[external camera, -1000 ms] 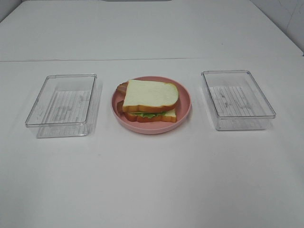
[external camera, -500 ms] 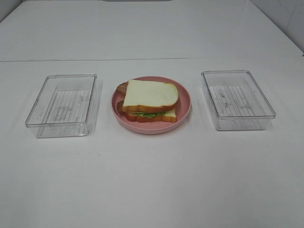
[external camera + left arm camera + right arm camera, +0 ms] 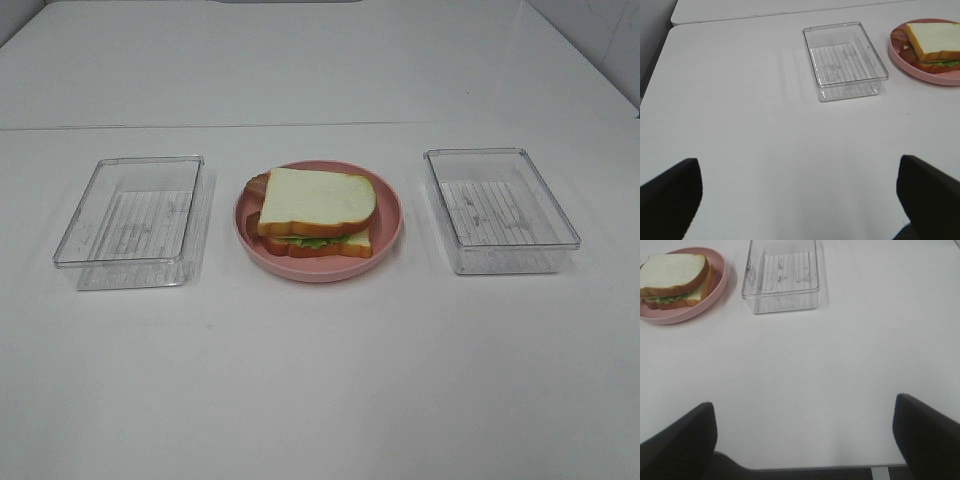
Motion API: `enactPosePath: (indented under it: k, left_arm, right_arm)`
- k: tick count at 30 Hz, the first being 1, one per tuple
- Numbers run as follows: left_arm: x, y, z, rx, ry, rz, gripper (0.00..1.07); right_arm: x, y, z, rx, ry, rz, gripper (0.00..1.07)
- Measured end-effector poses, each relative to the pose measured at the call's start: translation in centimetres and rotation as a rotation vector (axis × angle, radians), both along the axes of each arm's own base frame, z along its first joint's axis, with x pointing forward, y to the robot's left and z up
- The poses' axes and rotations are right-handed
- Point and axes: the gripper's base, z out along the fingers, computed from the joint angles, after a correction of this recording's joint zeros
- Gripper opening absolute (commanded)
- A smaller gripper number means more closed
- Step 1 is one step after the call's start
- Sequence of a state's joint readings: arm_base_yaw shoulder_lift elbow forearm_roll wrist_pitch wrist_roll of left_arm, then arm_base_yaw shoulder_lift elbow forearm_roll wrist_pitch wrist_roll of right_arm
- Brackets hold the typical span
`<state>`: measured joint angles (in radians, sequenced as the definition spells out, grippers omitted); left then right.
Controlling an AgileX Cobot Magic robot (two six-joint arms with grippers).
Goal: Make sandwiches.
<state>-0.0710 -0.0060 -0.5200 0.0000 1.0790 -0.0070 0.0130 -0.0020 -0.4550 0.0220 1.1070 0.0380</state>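
Observation:
A stacked sandwich (image 3: 317,212) rests on the pink round plate (image 3: 390,215) at the table's middle: white bread with orange-brown crust on top, green lettuce (image 3: 312,241) peeking between the slices, bacon (image 3: 258,186) sticking out at its left. The left wrist view catches the sandwich (image 3: 934,46) and the right wrist view catches it (image 3: 674,279) too. Neither arm appears in the exterior view. My left gripper (image 3: 800,197) is open over bare table, well short of the left tray. My right gripper (image 3: 805,437) is open near the table's front edge, empty.
A clear plastic tray (image 3: 133,215) stands left of the plate and another clear tray (image 3: 498,207) right of it, both empty. The left tray (image 3: 845,60) and right tray (image 3: 781,274) show in the wrist views. White table extends all around.

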Motion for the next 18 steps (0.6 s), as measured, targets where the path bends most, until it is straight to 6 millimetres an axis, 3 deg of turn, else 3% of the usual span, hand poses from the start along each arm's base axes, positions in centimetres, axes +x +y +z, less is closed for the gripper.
enactPosePath:
  k: [18]
  left_arm:
    - [0.00, -0.04, 0.00, 0.000, 0.000, 0.049, 0.98]
  right_arm:
    - [0.01, 0.03, 0.00, -0.002, 0.000, -0.059, 0.91]
